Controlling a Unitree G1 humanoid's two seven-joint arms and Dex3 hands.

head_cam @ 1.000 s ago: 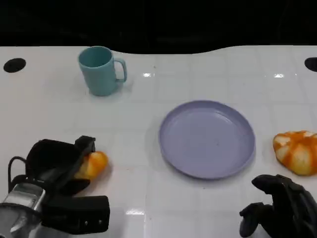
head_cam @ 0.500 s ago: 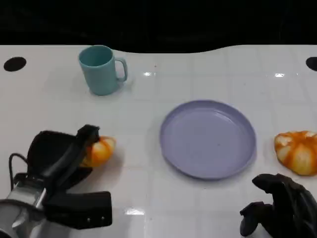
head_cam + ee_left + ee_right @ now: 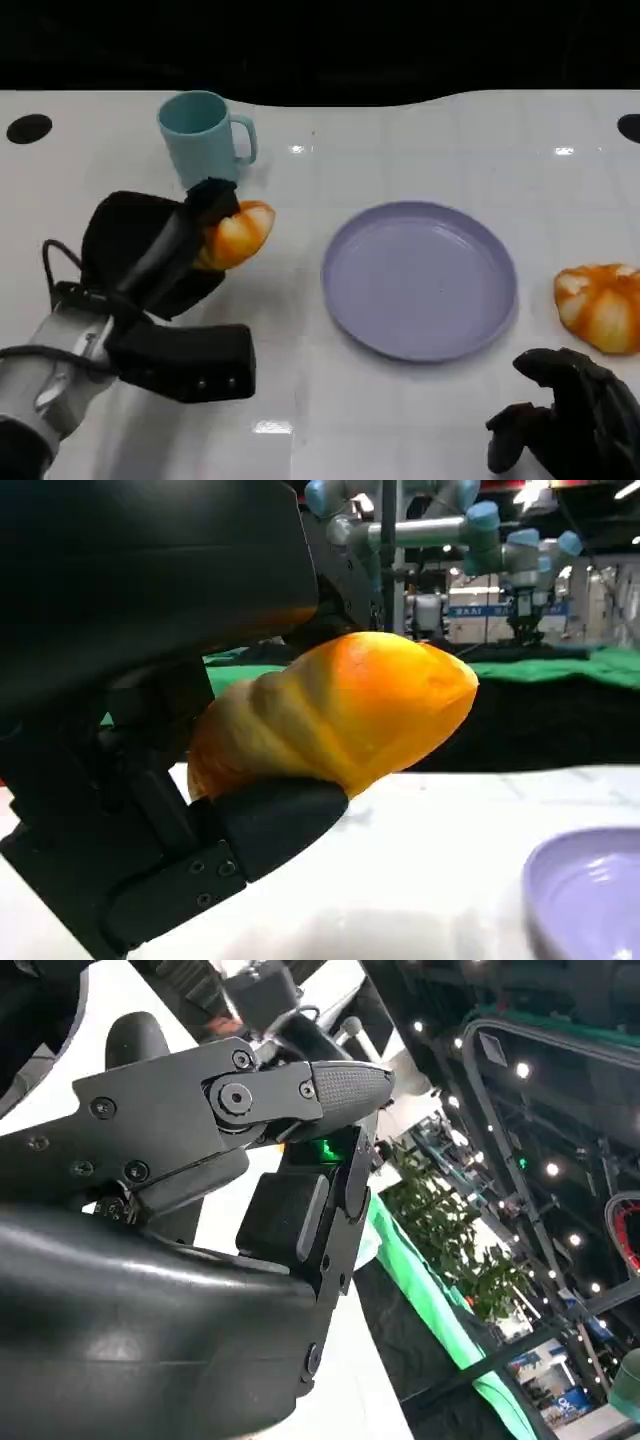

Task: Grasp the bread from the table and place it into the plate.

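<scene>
The bread is gripped in the left hand, fingers clamped round it, seemingly lifted off the table, between the cup and the plate but not yet over the plate; so the grasp looks done, the carry and release remain; the plate holds nothing; the cup's inside is hidden; a second loaf lies beyond the plate, near the right hand, whose fingers are curled on nothing.

Right hand cut off; perhaps curled on nothing.
</scene>
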